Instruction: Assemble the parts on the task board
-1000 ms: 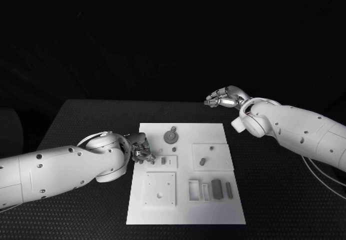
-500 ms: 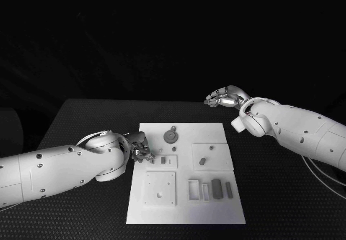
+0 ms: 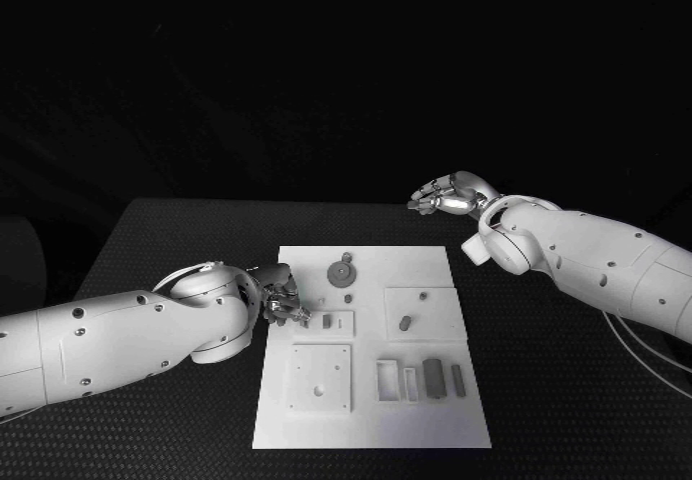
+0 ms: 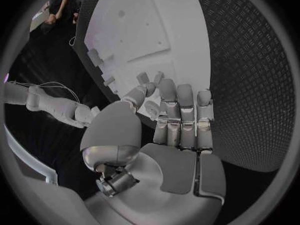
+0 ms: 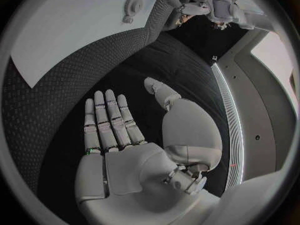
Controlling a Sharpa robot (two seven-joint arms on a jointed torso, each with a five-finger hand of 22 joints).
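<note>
Nothing has shifted since a second ago. Our left hand [image 3: 284,301] hovers at the board's [image 3: 433,420] left edge, fingers curled and holding nothing, nearest a small part [image 3: 327,321] just beside it. Our right hand [image 3: 451,196], open, hangs well beyond the far edge.

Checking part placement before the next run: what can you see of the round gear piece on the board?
The gear is a dark grey toothed disc with a small tab sticking out toward the board's far edge. It lies flat on the white task board, near its far edge and about midway across. Nothing touches it; the left hand is at the board's left edge, the right hand beyond the far right corner.
</note>
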